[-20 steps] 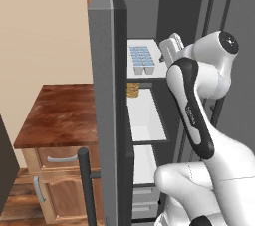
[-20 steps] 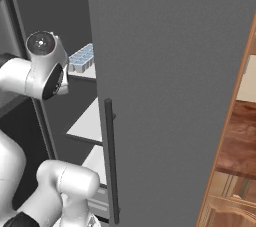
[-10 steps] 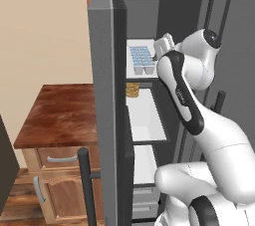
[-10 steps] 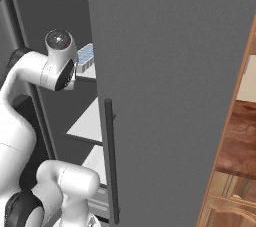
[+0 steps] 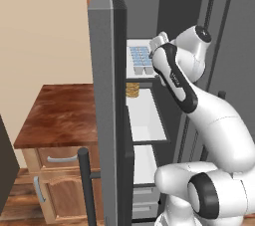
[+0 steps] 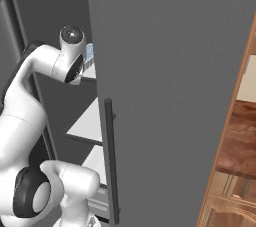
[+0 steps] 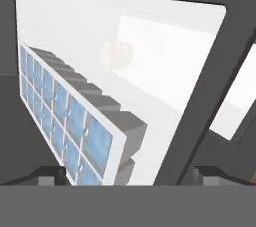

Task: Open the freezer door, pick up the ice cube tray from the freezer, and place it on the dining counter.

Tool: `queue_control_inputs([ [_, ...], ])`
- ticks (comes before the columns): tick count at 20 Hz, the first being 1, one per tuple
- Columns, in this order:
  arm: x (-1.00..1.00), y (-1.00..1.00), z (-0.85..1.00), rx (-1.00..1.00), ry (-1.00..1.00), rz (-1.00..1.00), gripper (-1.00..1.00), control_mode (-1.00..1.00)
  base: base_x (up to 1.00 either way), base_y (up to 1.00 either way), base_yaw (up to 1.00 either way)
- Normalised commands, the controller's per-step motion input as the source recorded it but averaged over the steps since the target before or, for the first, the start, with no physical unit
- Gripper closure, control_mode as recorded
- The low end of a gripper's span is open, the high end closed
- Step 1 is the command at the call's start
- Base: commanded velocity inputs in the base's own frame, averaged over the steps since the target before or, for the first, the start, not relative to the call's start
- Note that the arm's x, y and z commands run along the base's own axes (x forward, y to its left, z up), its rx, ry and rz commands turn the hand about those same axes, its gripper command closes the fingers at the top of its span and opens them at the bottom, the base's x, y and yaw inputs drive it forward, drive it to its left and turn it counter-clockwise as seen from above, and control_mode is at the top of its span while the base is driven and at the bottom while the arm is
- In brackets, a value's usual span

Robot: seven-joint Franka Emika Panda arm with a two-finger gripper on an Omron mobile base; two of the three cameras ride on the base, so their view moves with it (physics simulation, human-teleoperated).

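Note:
The freezer door (image 5: 103, 95) stands swung open, edge-on to me, its dark bar handle (image 5: 87, 185) low down. Inside the freezer (image 5: 149, 120), the ice cube tray (image 5: 141, 59) lies on the top white shelf, white with pale-blue cubes. My gripper (image 5: 154, 51) hangs open at the tray's right end, just above it, holding nothing. In the hand view the ice cube tray (image 7: 65, 121) runs along the left, close to the left of my two fingertips (image 7: 47, 173), with my gripper (image 7: 130, 177) wide apart. From the right, a corner of the ice cube tray (image 6: 89, 52) peeks past the arm.
A stack of round golden-brown food (image 5: 132, 89) sits on the shelf below the tray. The plain grey door (image 6: 175, 96) with its handle (image 6: 111, 161) stays shut on the right. A small wood-topped cabinet (image 5: 60, 115) stands left of the open door. More reddish wood (image 6: 240, 141) lies far right.
The arm has reached deeper into the freezer, carrying the hand left toward the tray's end. The jaws have stayed open and the tray has not moved.

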Motion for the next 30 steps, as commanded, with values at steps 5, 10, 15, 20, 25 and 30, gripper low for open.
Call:
queue_control_inputs([
  [5, 0.23, 0.00, -0.20, 0.00, 0.00, 0.00, -1.00, -1.00, 0.00, 0.00, 0.00],
  [10, 0.36, 0.00, -0.20, 0.00, 0.00, 0.00, -1.00, -1.00, 0.00, 0.00, 0.00],
  [15, 0.39, 0.00, -0.05, 0.00, 0.00, 0.00, -1.00, -1.00, 0.00, 0.00, 0.00],
  [20, 0.36, 0.00, -0.03, 0.00, 0.00, 0.00, -1.00, -1.00, 0.00, 0.00, 0.00],
  [25, 0.32, 0.00, -0.15, 0.00, 0.00, 0.00, -1.00, -1.00, 0.00, 0.00, 0.00],
  [30, 0.29, 0.07, -0.24, 0.00, 0.03, 0.00, 1.00, -1.00, 0.00, 0.00, 0.00],
])
